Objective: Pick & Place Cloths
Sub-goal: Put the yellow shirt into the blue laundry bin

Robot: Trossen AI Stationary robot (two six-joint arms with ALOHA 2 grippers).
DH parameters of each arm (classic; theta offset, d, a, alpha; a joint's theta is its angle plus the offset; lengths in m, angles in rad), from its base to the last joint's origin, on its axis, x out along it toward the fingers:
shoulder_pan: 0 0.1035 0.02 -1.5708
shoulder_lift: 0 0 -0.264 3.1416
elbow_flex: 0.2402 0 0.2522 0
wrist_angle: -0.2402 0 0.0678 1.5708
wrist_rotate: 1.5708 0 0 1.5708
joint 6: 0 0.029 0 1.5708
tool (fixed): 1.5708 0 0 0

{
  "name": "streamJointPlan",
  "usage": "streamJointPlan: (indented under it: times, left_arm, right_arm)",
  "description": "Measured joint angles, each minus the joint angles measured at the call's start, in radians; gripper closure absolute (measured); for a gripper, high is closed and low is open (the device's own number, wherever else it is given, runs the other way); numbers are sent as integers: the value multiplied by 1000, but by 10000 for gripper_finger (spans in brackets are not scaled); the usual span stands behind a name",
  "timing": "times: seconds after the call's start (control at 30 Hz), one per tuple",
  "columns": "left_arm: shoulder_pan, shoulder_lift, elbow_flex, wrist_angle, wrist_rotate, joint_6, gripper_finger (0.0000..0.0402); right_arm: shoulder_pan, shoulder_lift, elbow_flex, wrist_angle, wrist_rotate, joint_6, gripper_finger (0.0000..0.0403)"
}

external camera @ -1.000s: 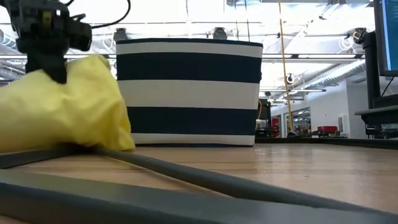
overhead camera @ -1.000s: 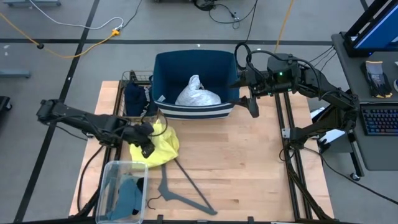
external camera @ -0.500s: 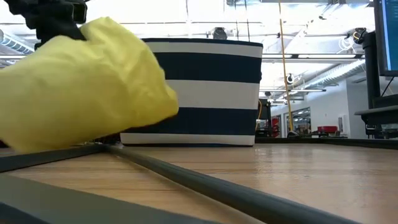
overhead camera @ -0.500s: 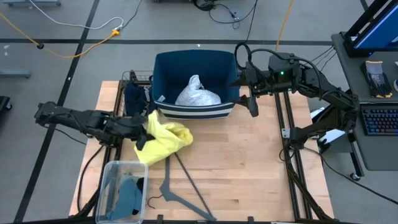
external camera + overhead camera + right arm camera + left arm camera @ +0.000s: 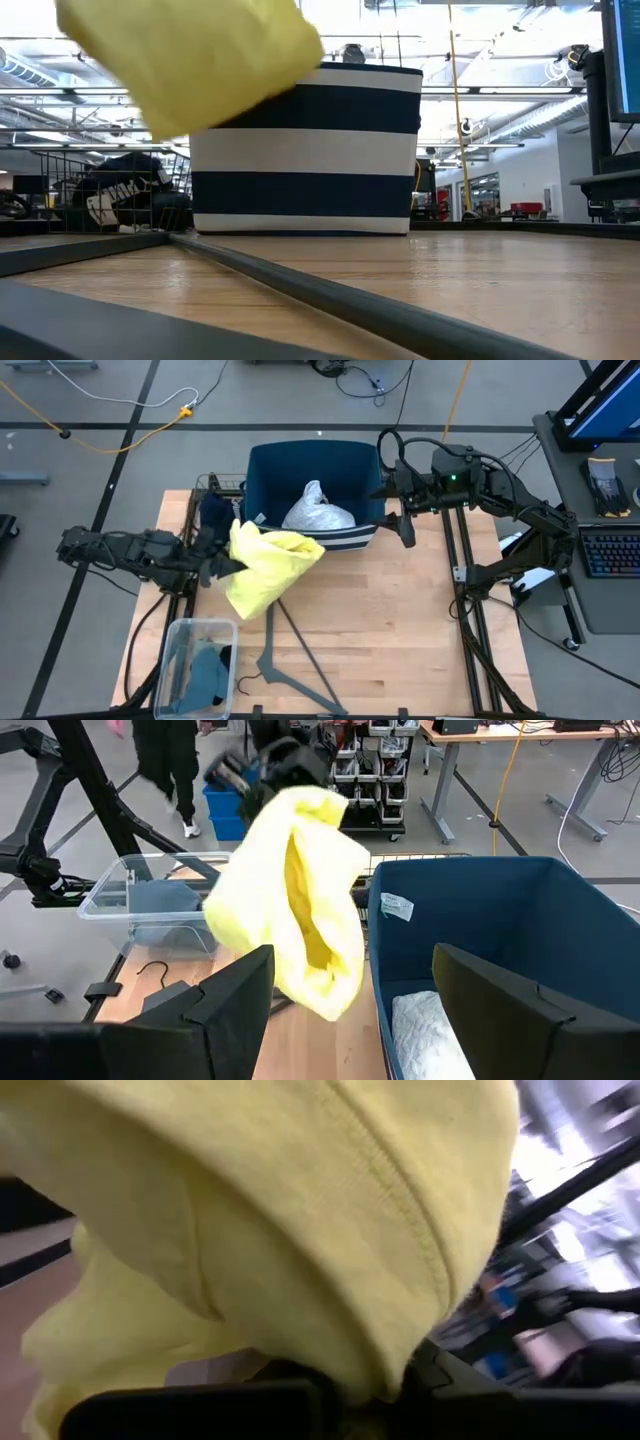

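Left gripper [image 5: 214, 563] clenched on yellow cloth [image 5: 262, 565] (hanging clear of table [image 5: 400, 620]). Striped bin [image 5: 312, 495] just beyond. Right gripper [image 5: 405, 525] spread, empty.

A grey plastic hanger [image 5: 290, 660] is laid flat on the wooden bench [image 5: 400, 630]. A navy and white striped bin [image 5: 312, 480] is set at the far edge, a wire basket [image 5: 215, 485] beside it. A clear plastic tub [image 5: 195, 665] is placed at the near left corner.
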Motion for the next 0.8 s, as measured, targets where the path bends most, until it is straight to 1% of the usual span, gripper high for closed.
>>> streamJointPlan:
  times: [0.23, 0.43, 0.6, 0.8]
  left_arm:
    - [0, 7, 0, 286, -1, 46, 360]
    - [0, 32, 0, 510, -51, 119, 361]
    - [0, 74, 0, 692, -71, 194, 361]
    - [28, 122, 0, 844, -98, 282, 361]
  right_arm:
    - [0, 0, 0, 0, 1, -22, 135]
    - [0, 0, 0, 0, 2, -25, 135]
    - [0, 0, 0, 0, 3, -25, 135]
    - [0, 0, 0, 0, 3, -25, 135]
